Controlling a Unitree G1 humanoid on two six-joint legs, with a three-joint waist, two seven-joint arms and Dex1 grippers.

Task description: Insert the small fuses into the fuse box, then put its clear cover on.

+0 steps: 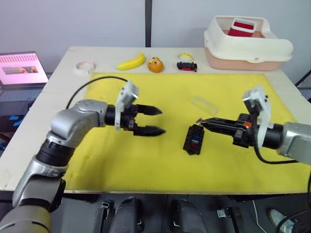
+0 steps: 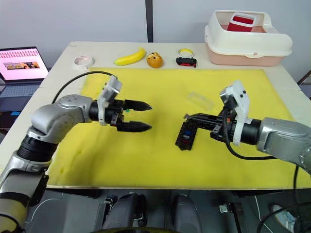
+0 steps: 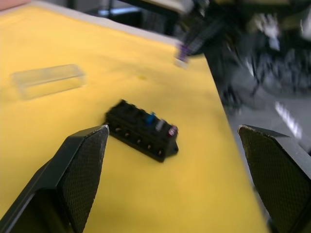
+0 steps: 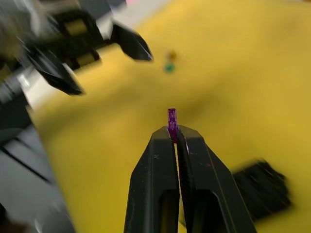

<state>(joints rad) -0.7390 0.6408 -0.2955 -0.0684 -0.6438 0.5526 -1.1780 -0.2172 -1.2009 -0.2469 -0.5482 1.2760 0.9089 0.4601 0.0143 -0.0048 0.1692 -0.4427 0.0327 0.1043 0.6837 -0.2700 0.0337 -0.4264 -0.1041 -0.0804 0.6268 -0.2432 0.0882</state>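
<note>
On the desk (image 1: 63, 73), a mat (image 1: 146, 165) carries the fuse box (image 1: 194, 139) near its middle, with the clear cover (image 1: 205, 103) just behind it. The left gripper (image 1: 156, 121) hovers to the box's left; the right gripper (image 1: 203, 124), pinching a fuse (image 4: 172, 120), sits at the box's far end, perhaps just above it. Behind the mat lie tape (image 1: 85, 65), a banana (image 1: 131, 62), a toy car (image 1: 187, 66) and, rightmost, a bin (image 1: 248, 46).

The fuse box (image 3: 142, 130) is matt black plastic with ribbed slots — the clear cover (image 3: 47, 80) is smooth, glossy see-through plastic. Under both lies a matt yellow mat (image 1: 146, 165) — the gripper fingers (image 3: 80, 165) look finely textured black.
</note>
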